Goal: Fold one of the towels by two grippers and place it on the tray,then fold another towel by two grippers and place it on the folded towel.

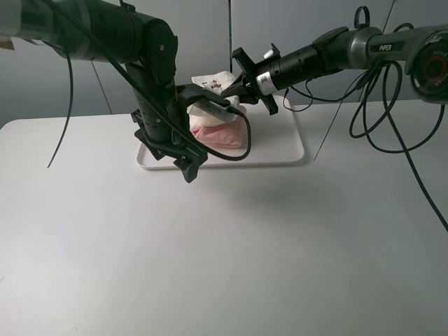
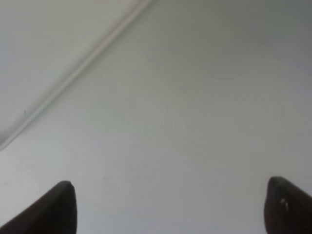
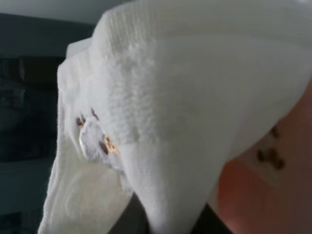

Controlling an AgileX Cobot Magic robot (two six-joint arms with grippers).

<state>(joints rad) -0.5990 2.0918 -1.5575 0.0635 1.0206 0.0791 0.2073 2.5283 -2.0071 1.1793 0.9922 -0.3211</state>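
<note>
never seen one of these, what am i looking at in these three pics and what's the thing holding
Two robot arms work over a white table. One picture comes from a camera high above; the other two from cameras on each arm's wrist. On the table lies a white tray with a folded pink towel on it. The right gripper is shut on a cream towel, held above the pink one; its wrist picture shows that cloth up close. The left gripper is open and empty, over the bare table beside the tray.
</note>
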